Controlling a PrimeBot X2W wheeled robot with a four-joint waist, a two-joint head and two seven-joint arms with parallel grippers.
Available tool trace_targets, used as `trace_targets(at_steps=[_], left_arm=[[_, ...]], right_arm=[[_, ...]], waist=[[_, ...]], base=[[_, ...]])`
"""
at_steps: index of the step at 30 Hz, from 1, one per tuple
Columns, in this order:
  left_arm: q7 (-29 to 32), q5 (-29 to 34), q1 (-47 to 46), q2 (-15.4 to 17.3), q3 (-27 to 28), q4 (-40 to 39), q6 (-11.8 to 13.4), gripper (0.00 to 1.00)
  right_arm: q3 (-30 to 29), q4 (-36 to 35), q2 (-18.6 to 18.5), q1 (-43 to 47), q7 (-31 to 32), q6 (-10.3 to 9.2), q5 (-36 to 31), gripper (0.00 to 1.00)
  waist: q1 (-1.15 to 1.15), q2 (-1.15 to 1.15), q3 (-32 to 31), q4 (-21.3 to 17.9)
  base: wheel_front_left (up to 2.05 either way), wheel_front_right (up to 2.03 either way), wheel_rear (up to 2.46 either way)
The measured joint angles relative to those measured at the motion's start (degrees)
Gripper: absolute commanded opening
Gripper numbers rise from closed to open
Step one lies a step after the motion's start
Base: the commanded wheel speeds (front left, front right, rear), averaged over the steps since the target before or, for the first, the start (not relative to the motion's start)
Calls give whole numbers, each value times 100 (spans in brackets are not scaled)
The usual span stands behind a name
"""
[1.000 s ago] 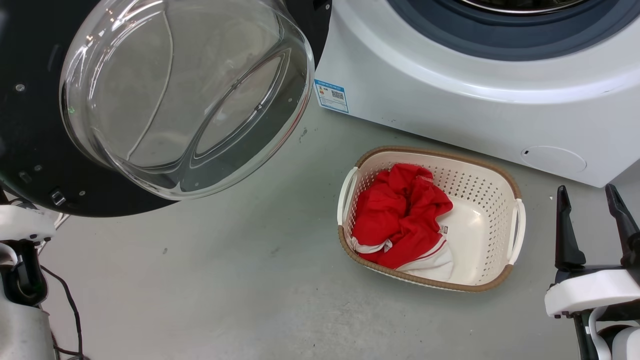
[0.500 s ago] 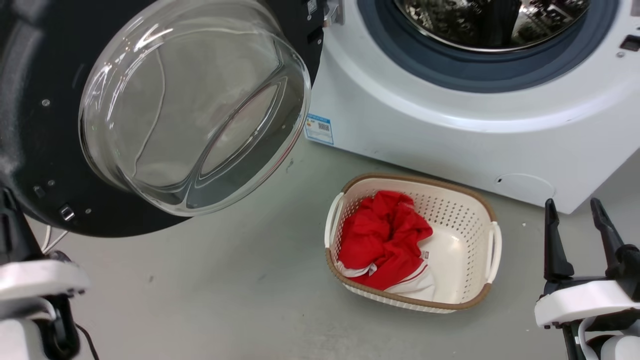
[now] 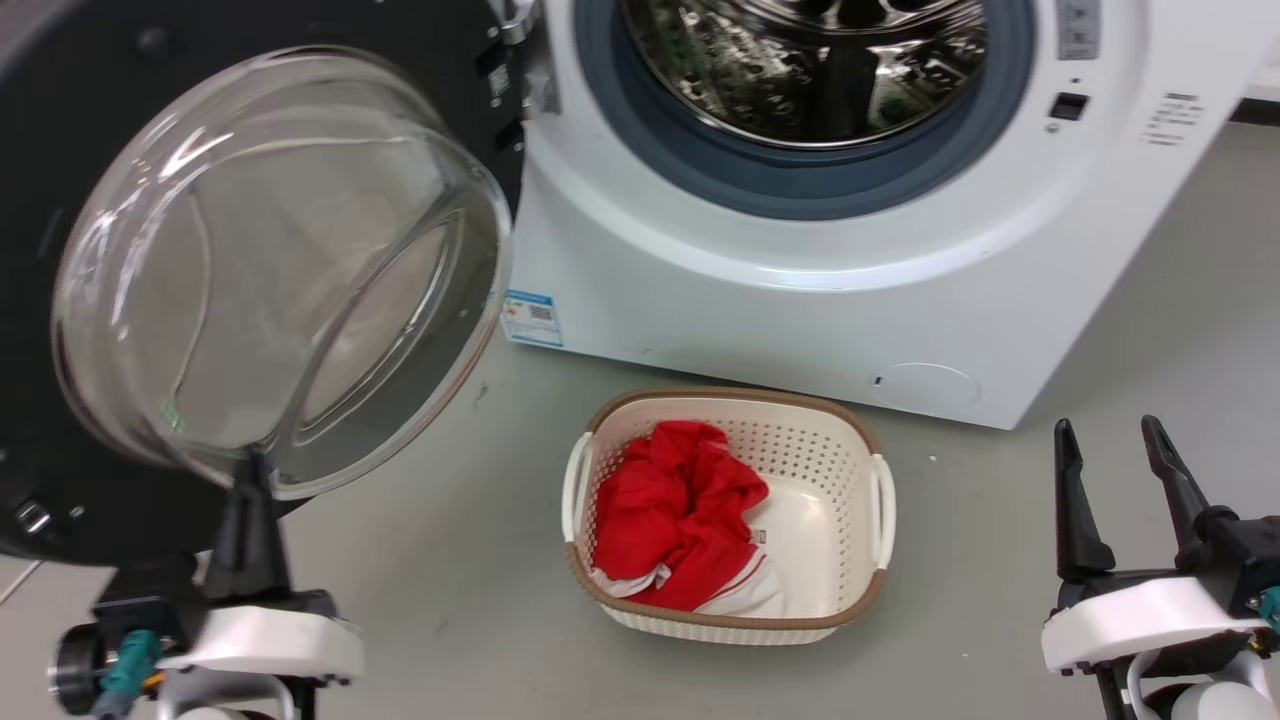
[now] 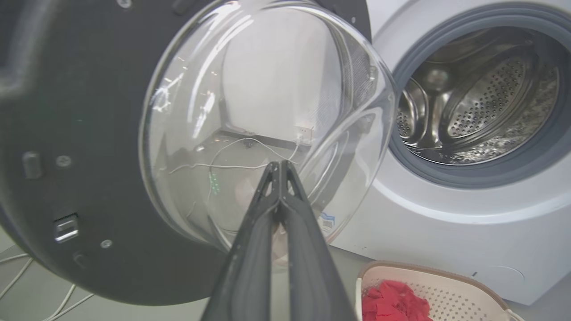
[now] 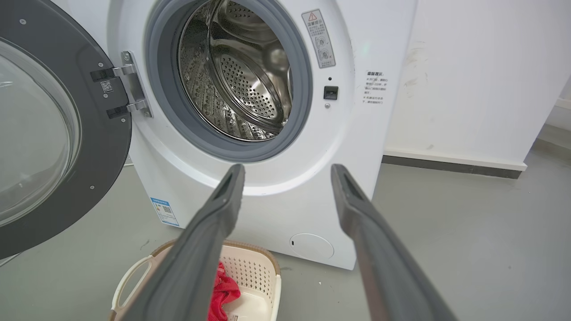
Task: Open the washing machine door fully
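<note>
The washing machine door [image 3: 300, 30], a black disc with a bulging glass bowl [image 3: 280, 270], stands swung out to the left on its hinge [image 5: 129, 89]. The white washing machine [image 3: 800, 320] shows its steel drum [image 3: 800, 60] and grey-blue gasket. My left gripper [image 3: 254, 465] is shut on nothing, its tip just before the bowl's lower rim; I cannot tell if it touches. In the left wrist view the shut left gripper [image 4: 280, 164] overlaps the glass. My right gripper [image 3: 1105, 425] hangs open at the lower right, apart from the machine [image 5: 267, 200]; the right wrist view looks past the right gripper [image 5: 287, 171] at the drum.
A white perforated basket [image 3: 885, 510] with a red cloth [image 3: 680, 510] sits on the grey floor before the machine. White cables [image 4: 26, 285] lie on the floor under the door. A white wall [image 5: 468, 67] rises to the right of the machine.
The head camera has tilted up, so the drum now shows and the basket sits lower left. My left gripper has come rightward to the glass bowl's lower rim. The right gripper stays open.
</note>
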Motion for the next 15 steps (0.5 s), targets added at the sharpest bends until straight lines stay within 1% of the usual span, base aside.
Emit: trace_targets(at_steps=[4, 7, 8, 9, 11, 13, 14, 15], left_arm=[[31, 123, 54, -52, -417, 96, -96, 0], [34, 189, 19, -52, -614, 207, -105, 0], [34, 223, -10, -52, -658, 247, -108, 3], [34, 230, -44, -52, -695, 293, -111, 21], [33, 241, -87, -41, -766, 357, -129, 31], [34, 260, -109, -30, -808, 420, -133, 47], [34, 261, -127, -22, -815, 441, -133, 65], [34, 268, -150, -12, -815, 460, -125, 81]], right_arm=[[80, 24, 1, -3, -13, 0, 4, 100], [135, 37, 0, -10, -27, 0, 14, 100], [162, 43, 2, -11, -34, 0, 15, 100], [177, 51, 2, -13, -38, 0, 16, 100], [219, 65, -1, -9, -51, 0, 26, 100], [266, 80, -1, -2, -52, 0, 34, 100], [292, 88, -1, 1, -52, 0, 44, 100], [324, 98, 0, 3, -52, 0, 53, 100]], waist=[[0, 0, -85, -315], [0, 0, -135, -562], [0, 0, -154, -644], [0, 0, -172, -722], [0, 0, -215, -871], [0, 0, -262, -1005], [0, 0, -288, -1067], [0, 0, -314, -1126]], base=[[0, 0, 0], [0, 0, 0], [0, 0, 0], [0, 0, 0], [0, 0, 0], [0, 0, 0], [0, 0, 0], [0, 0, 0]])
